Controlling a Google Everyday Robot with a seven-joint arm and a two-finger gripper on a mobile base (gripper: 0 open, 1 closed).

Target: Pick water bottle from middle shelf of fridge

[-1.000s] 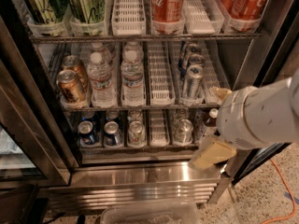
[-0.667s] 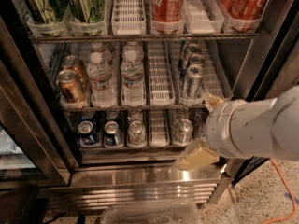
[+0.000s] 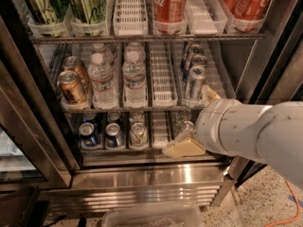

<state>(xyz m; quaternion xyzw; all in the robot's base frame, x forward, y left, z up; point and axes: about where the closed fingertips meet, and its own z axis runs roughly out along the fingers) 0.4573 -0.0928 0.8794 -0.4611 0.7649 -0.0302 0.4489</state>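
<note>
Open fridge (image 3: 142,176) with drinks on wire tiers. On the middle shelf (image 3: 162,86), in the third lane from its left end, stands the water bottle (image 3: 135,79): clear ribbed plastic, white screw cap, a white-and-blue label band whose print is too small to read. It is upright at the front of that lane. A second, like bottle (image 3: 102,82) stands in the next lane of this shelf to the left, beside copper-coloured cans (image 3: 72,86); slim silver-blue cans (image 3: 194,82) fill a lane toward the shelf's right end. Above the shelf, red cola cans (image 3: 169,3) bear part of the white Coca-Cola script, and green cans (image 3: 87,3) carry dark lettering that cannot be read. Below the shelf sit short blue cans (image 3: 89,134). The gripper (image 3: 187,122), on a white arm, hangs at the shelf's front right corner, its two tan fingers (image 3: 182,148) spread apart and holding nothing, clear of the water bottle.
</note>
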